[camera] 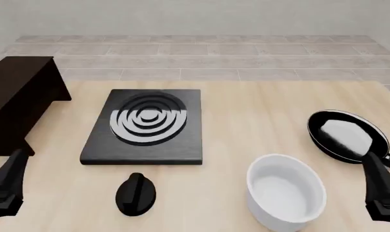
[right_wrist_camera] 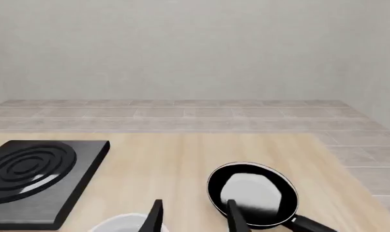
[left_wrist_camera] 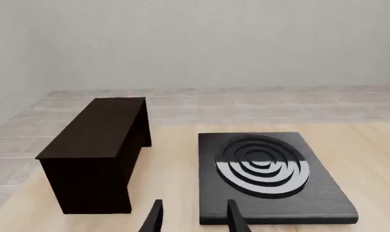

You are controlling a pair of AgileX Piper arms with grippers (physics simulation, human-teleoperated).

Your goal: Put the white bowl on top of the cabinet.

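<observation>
White bowl [camera: 286, 191] is sitting upright on the table [camera: 247, 111], lower right of the front view, with nothing in it and nothing touching it. Just up and right of it is the black frying pan [camera: 344, 135]. Cabinet [camera: 17, 101] is way over at the left edge, well apart from the bowl, with the stove slab [camera: 145, 126] in between and a small black knob-like thing [camera: 136, 193] just below the slab. Left gripper [left_wrist_camera: 193, 217] and right gripper [right_wrist_camera: 193, 216] both sit low at the bottom corners, fingers spread apart, holding nothing.
</observation>
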